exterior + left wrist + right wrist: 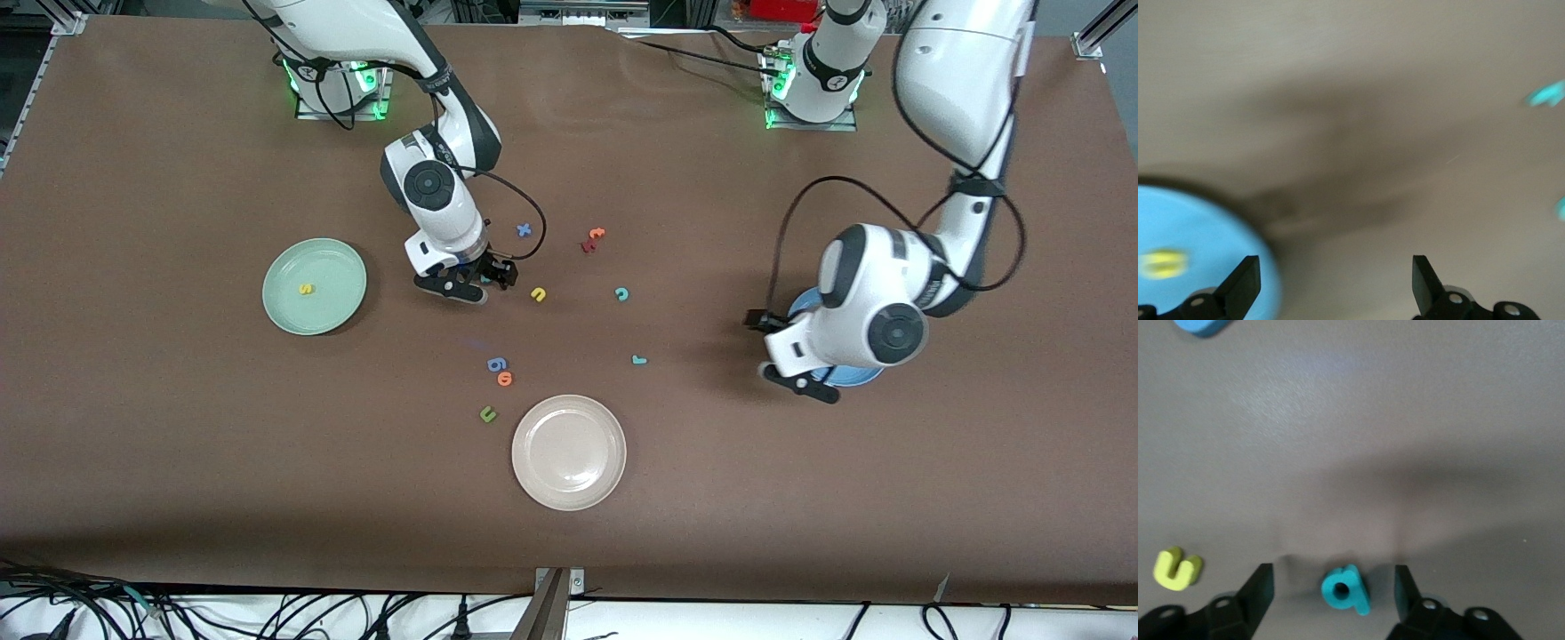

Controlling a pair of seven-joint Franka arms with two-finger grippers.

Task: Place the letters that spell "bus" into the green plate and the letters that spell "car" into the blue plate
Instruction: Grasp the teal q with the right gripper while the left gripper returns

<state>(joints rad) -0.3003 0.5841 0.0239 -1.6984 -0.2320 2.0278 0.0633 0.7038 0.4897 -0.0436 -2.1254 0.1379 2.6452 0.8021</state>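
The teal "b" lies on the table between the fingers of my right gripper, which stands open with a gap on either side of the letter. Beside it lies the yellow "u". The yellow "s" lies in the green plate. My left gripper hangs open and empty over the edge of the blue plate, which holds a yellow letter. The teal "c" and teal "r" lie on the table between the arms.
A beige plate stands nearer the front camera. A blue "g", an orange "o" and a green "u" lie close to it. A blue "x" and an orange "t" lie toward the bases.
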